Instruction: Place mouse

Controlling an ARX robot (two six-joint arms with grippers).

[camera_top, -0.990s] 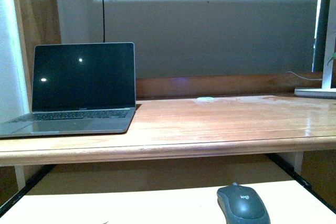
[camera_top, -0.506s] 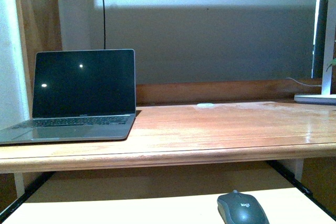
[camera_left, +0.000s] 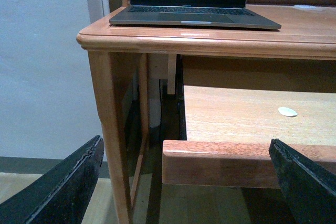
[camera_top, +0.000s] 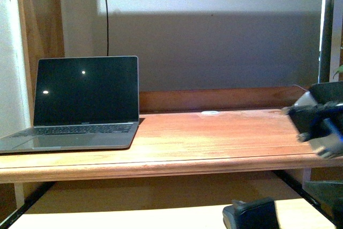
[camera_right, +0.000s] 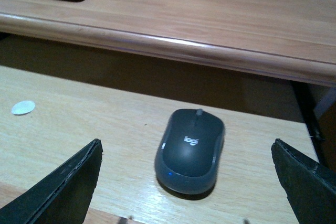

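Right wrist view looks down on the mouse (camera_right: 190, 150), which lies flat on the pale pull-out shelf (camera_right: 115, 119) under the bench (camera_right: 220, 9). It is toward the shelf's right end, near the black rail (camera_right: 307, 114) there, with its wheel end turned to the back. The right fingers (camera_right: 65, 195) are spread wide, one on each side of the mouse and clear of it, pinching nothing. A small white disc (camera_right: 23, 107) sits on the shelf, well apart from the mouse toward the left end.

Left wrist view shows the left fingers (camera_left: 63, 187) spread wide as well, with nothing between them. They are in front of the shelf's front edge and the bench's front left corner, beside the wooden leg (camera_left: 113, 129).

Front view has the open laptop (camera_top: 80, 103), its screen dark, on the left end of the bench close to the front edge. A white spot (camera_top: 210, 113) lies on the bench near its back edge, about midway along. The right arm (camera_top: 316, 124) shows as a blur at the right edge, above the bench's front right part. The mouse shows only at the bottom edge of this view — a dark block covers part of it, and that block is a finger of the right gripper.
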